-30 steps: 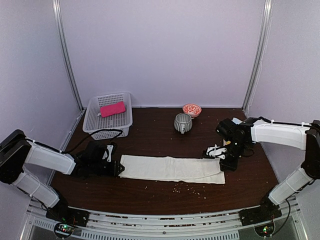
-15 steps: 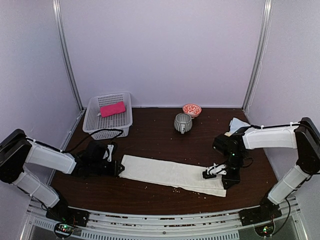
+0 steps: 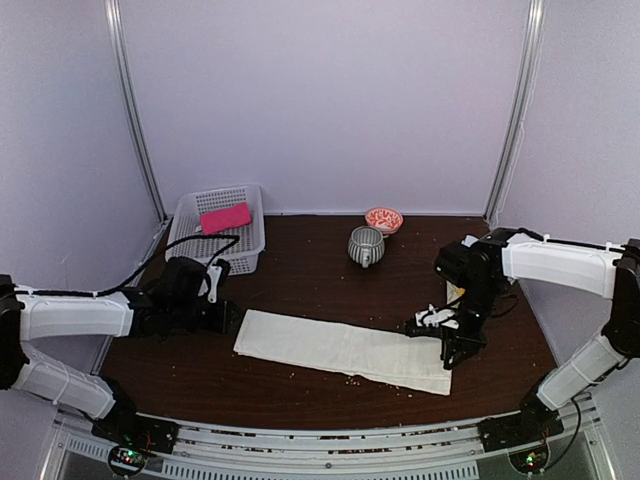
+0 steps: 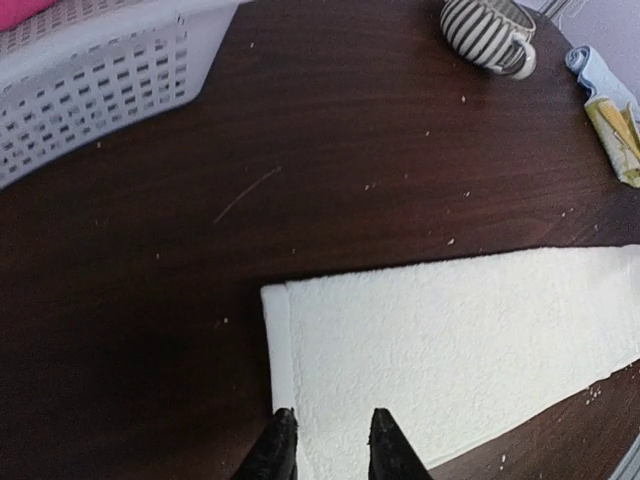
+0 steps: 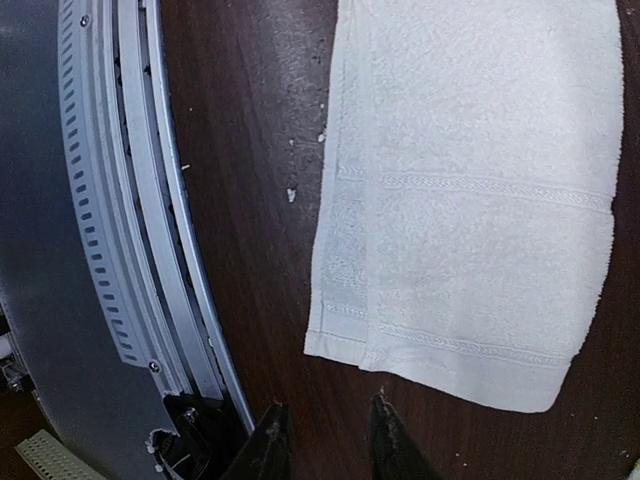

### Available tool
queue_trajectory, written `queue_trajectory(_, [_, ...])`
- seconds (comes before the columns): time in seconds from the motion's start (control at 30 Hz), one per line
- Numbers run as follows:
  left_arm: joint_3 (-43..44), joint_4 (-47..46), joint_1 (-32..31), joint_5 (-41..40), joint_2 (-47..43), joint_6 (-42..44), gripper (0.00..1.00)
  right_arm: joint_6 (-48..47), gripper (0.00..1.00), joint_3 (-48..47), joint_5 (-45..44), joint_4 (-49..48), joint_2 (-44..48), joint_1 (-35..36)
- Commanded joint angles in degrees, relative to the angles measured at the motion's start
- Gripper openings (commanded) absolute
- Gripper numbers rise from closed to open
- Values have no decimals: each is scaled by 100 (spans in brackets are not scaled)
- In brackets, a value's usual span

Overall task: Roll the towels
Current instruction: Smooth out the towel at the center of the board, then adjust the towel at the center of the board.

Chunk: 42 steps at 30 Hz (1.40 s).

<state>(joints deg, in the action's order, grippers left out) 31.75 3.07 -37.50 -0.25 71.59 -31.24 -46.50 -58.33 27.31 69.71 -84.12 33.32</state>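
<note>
Cream towel (image 3: pixel 340 345) lies flat mid-frame; left pincer (image 4: pixel 331 417) and right pincer (image 5: pixel 326 404), narrowly parted and empty, should tuck one short end squarely.

The cream-white towel (image 3: pixel 345 350) lay on a dark brown table (image 3: pixel 300 270). Beyond that towel were a grey-striped mug (image 3: pixel 365 245), a red-and-white patterned bowl (image 3: pixel 383 219) and a white basket (image 3: pixel 182 235) holding a bright pink towel (image 3: pixel 225 217).
</note>
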Motion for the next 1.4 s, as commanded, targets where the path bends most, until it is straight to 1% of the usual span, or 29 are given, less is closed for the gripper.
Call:
queue_trajectory(0.0, [578,202,4,-188,178,459,24,-92,27,-326,262,111,-201,-443])
queue_trajectory(0.07, [745,99,4,-148,442,540,24,43,27,-400,214,-49,-252,-625])
queue_trajectory(0.13, [827,-136,2,-79,734,593,23,443,27,-353,-112,-424,-259,-699])
queue_trajectory(0.23, [1006,-376,-1,51,1245,696,20,944,27,-127,-638,-1026,-361,-713])
queue_trajectory(0.37, [1161,-704,4,325,1834,754,14,1307,27,201,-1036,-1520,-598,-717])
queue_trajectory(0.47, [1210,-738,4,416,2108,785,11,1518,27,379,-1373,-1887,-742,-713])
queue_trajectory(0.57, [1152,-600,2,266,2235,734,9,1626,27,495,-1699,-2213,-911,-713])
queue_trajectory(0.73, [774,-349,5,-297,2072,543,7,1589,27,515,-2197,-2526,-1264,-712])
queue_trajectory(0.87, [364,-183,-2,-612,1869,339,6,1510,26,163,-2230,-2560,-1632,-707])
queue_trajectory(1.0, [74,91,14,-987,1552,9,5,1420,27,-430,-2185,-2614,-1975,-670])
queue_trajectory(1.13, [-155,394,30,-1329,1160,-264,4,1366,28,-1243,-2179,-2682,-2423,-656])
queue_trajectory(1.3, [-300,688,71,-1386,660,-388,3,1398,28,-2299,-1985,-2492,-3121,-631])
queue_trajectory(1.37, [-255,765,68,-1225,412,-343,6,1480,28,-2621,-1775,-2327,-3143,-604])
